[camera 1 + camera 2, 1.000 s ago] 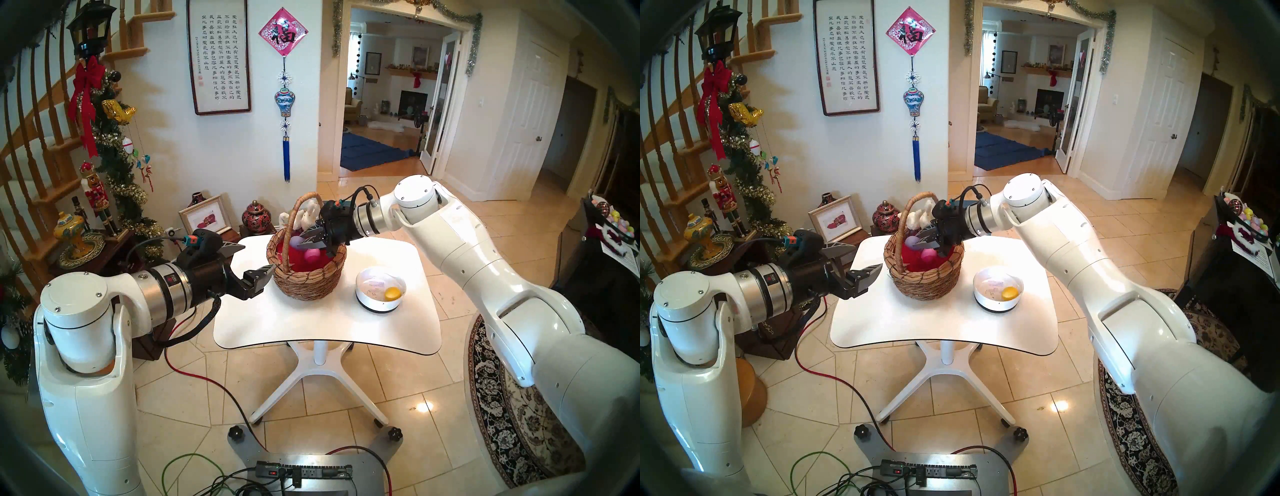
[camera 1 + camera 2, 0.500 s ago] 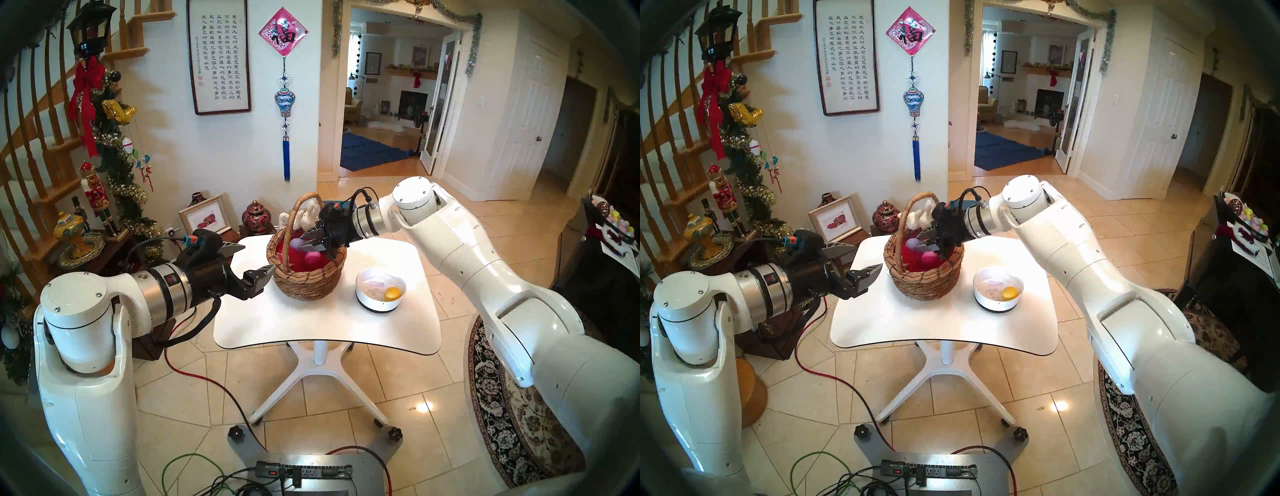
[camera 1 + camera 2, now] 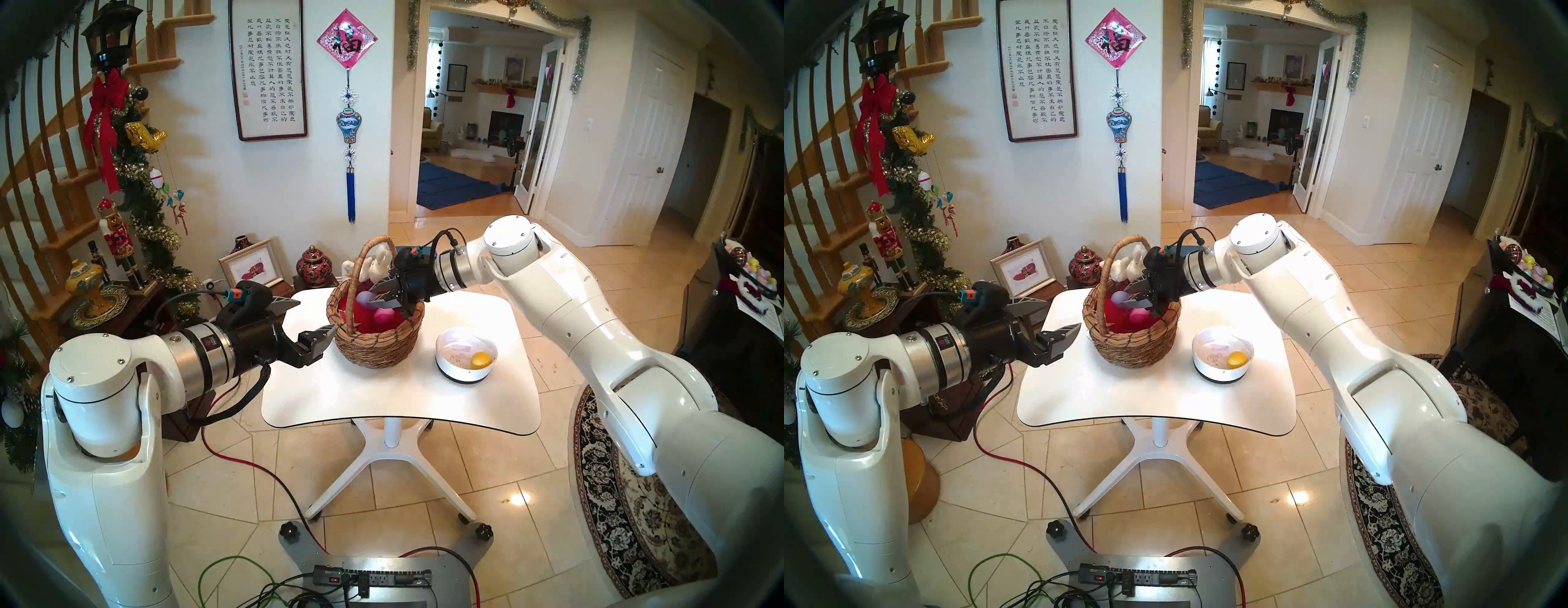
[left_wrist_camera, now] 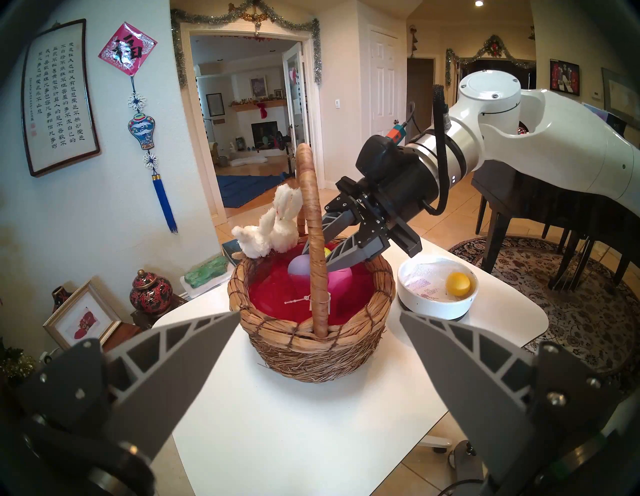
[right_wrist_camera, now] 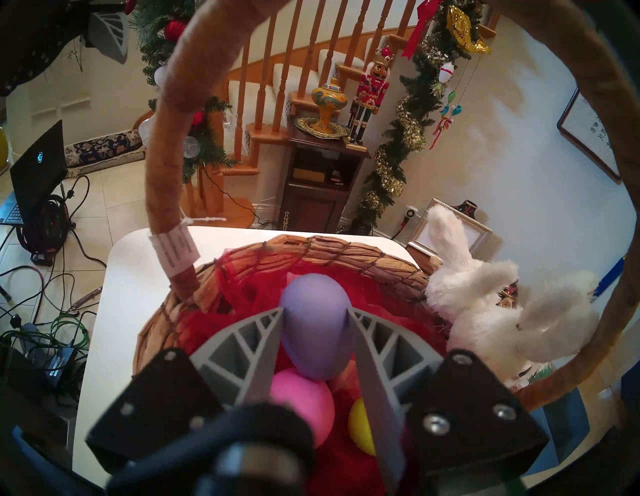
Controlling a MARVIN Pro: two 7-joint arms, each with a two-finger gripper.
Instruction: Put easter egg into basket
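Right wrist: basket (image 5: 311,256) handle tag, unreadable

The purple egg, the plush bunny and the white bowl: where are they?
purple egg (image 5: 313,325): right wrist view, its rounded middle.
plush bunny (image 4: 277,225): left wrist view, its body.
white bowl (image 3: 464,370): head left view, its outer wall.

This was a home's tiled entry hall, dressed for the holidays. A wooden staircase (image 3: 46,178) rose at nine o'clock, its rail wound with garland (image 3: 140,204) beside a nutcracker (image 3: 116,237). At eleven o'clock hung a calligraphy scroll (image 3: 269,68); a doorway at one o'clock showed a living room fireplace (image 3: 505,127).
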